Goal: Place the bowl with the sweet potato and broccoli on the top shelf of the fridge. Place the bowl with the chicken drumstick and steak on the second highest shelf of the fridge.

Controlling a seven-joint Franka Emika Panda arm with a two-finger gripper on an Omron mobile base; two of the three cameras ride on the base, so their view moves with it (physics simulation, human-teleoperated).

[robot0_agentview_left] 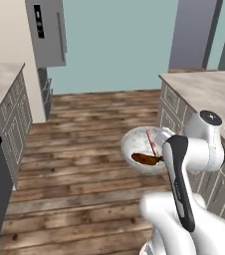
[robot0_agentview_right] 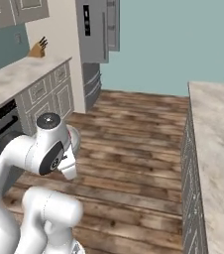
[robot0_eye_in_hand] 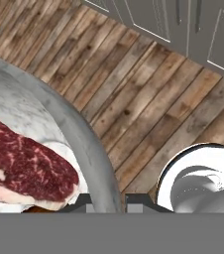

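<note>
Gripper [robot0_eye_in_hand: 108, 201] sat at the rim of the whiter bowl [robot0_eye_in_hand: 79, 134] in hand view, 2 dark tips straddling the wall w/ 1 inside and 1 outside, so it looked clamped on the rim. Steak [robot0_eye_in_hand: 27, 168] lay inside the bowl just left of the tips, red w/ white streaks, over wooden floor [robot0_eye_in_hand: 148, 104] w/ grey cabinet fronts [robot0_eye_in_hand: 183, 25] at top. Left base view: bowl [robot0_agentview_left: 137, 144] was held up off the floor beside the arm's wrist, tilted toward the camera, drumstick [robot0_agentview_left: 145, 159] low in it and steak [robot0_agentview_left: 152, 142] leaning on the far wall; island counter [robot0_agentview_left: 209, 92] stood at right, fridge [robot0_agentview_left: 47, 32] well apart at upper left. Right base view: arm hid most of the bowl, just an edge [robot0_agentview_right: 76, 136] showed; knife block [robot0_agentview_right: 37, 48] stood on the left counter [robot0_agentview_right: 15, 79].
</note>
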